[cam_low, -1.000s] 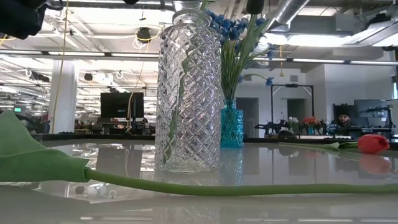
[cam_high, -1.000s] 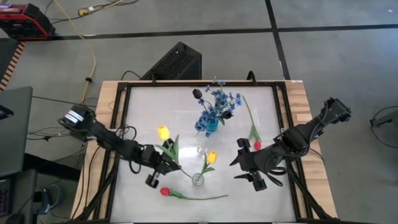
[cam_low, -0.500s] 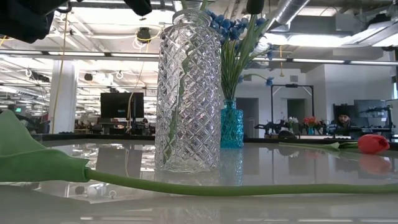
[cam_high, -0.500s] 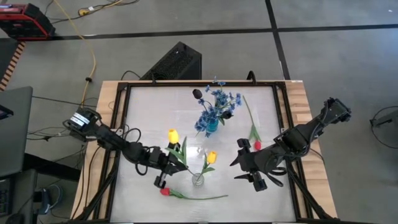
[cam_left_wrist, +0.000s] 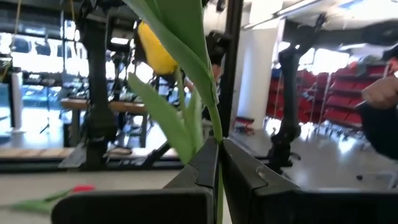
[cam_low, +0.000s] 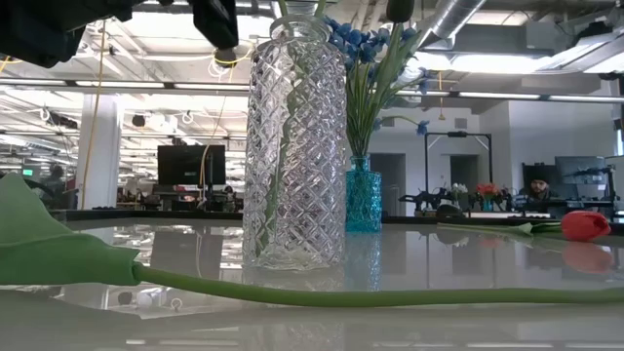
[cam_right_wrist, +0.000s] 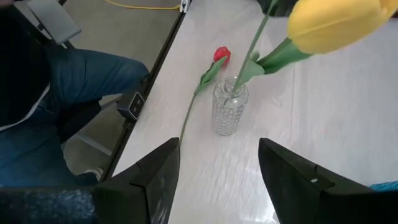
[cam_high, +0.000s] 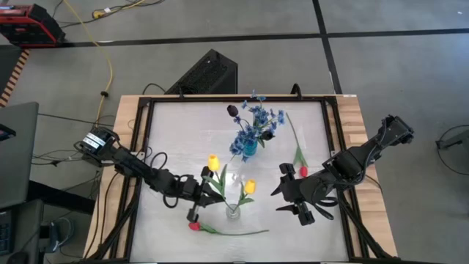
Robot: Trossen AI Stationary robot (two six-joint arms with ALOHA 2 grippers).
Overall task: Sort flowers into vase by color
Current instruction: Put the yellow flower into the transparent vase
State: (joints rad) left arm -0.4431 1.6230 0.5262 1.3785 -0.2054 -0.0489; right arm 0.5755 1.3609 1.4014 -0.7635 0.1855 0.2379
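Observation:
My left gripper (cam_high: pixel 210 192) is shut on a yellow tulip (cam_high: pixel 213 162), just left of the clear glass vase (cam_high: pixel 233 211). A second yellow tulip (cam_high: pixel 249 186) stands in that vase. The blue vase (cam_high: pixel 249 147) behind it holds blue sprays and dark buds. One red tulip (cam_high: pixel 194 226) lies near the front edge. Another red tulip (cam_high: pixel 302 170) lies at the right. My right gripper (cam_high: pixel 286 191) hangs open and holds nothing, right of the clear vase (cam_right_wrist: pixel 230 109). My left gripper pinches the yellow tulip's green stem (cam_left_wrist: pixel 217 134) between its two fingers, just below the leaves. The fingers come from the table's left, nearly level, and lie across the stem. The tulip is lifted, head up and tilted, its stem slanting down toward the clear vase's mouth.
The front red tulip's long stem (cam_low: pixel 341 292) lies on the table in front of the clear vase (cam_low: pixel 292 146). The table's dark frame rail (cam_high: pixel 139 161) runs along its sides. A person's legs show beyond the table edge in the right wrist view.
My left gripper has gone toward the table's right edge and a little down, toward the clear vase, carrying the yellow tulip. The tulip's head has come nearer the vase and the flower stands more upright.

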